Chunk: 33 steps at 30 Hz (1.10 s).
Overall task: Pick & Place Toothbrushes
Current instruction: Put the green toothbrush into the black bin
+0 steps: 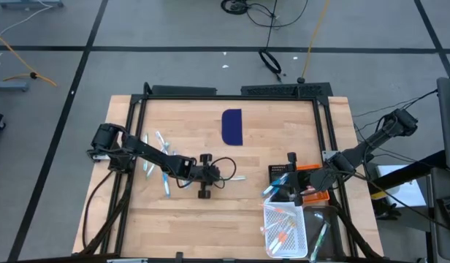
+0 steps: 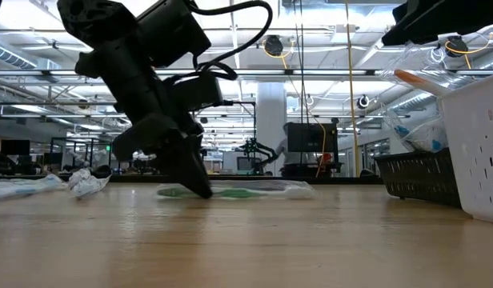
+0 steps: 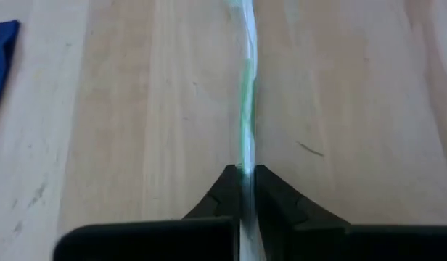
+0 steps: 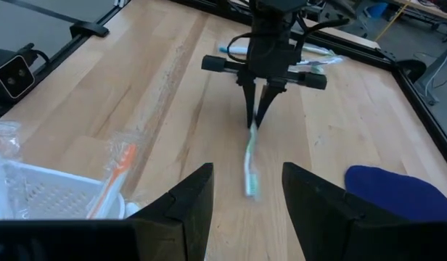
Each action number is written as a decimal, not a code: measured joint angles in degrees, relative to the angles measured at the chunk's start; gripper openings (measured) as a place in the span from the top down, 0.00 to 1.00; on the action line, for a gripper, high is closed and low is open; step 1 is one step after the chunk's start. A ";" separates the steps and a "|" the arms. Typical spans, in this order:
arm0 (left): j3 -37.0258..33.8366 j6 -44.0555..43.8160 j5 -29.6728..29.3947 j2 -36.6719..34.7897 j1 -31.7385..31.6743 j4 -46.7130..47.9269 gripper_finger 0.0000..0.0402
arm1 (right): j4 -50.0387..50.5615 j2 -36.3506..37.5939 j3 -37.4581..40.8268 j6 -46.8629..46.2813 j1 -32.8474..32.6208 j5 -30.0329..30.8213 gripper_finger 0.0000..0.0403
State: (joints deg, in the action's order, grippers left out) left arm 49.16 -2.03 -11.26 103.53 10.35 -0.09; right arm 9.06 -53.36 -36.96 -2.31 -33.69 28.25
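A green toothbrush in a clear wrapper point(image 3: 247, 109) lies flat on the wooden table near its middle point(image 1: 236, 177). My left gripper point(image 1: 218, 177) is shut on the toothbrush's left end and slants down onto it point(image 4: 256, 119). Several light-blue and white toothbrushes point(image 1: 161, 157) lie loose on the table's left part. More toothbrushes lie in a white basket point(image 1: 285, 228) at the near right. My right gripper point(image 4: 247, 168) hangs open above the baskets point(image 1: 283, 191), holding nothing. My left gripper pinches the wrapped toothbrush's end point(image 3: 245, 168) between its two fingertips point(image 3: 227, 190). The fingers slant down from the table's left and lie along the toothbrush. The rest of the toothbrush point(image 2: 246, 190) lies on the table, stretching away toward the right.
A dark blue flat rectangle point(image 1: 232, 126) lies at the far middle. A black basket point(image 1: 282, 174) and an orange object point(image 1: 313, 183) stand at the right, next to the white basket. A black frame point(image 1: 137, 131) borders the table.
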 joint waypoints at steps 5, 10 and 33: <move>-0.11 -2.34 -1.05 0.04 -0.11 -0.70 0.97 | 0.02 0.00 -0.01 0.00 0.00 0.02 0.61; -0.19 -4.68 -2.14 -0.13 -0.15 -1.21 0.98 | 0.34 0.00 0.01 -0.18 0.00 0.02 0.62; -0.13 1.14 -6.24 -10.58 -0.11 -31.37 0.97 | -3.13 -0.02 0.01 -1.31 2.31 0.67 0.61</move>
State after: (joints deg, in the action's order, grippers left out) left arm 49.04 -0.89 -17.50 92.95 10.24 -31.46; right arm 5.93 -53.39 -36.95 -3.62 -31.38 28.93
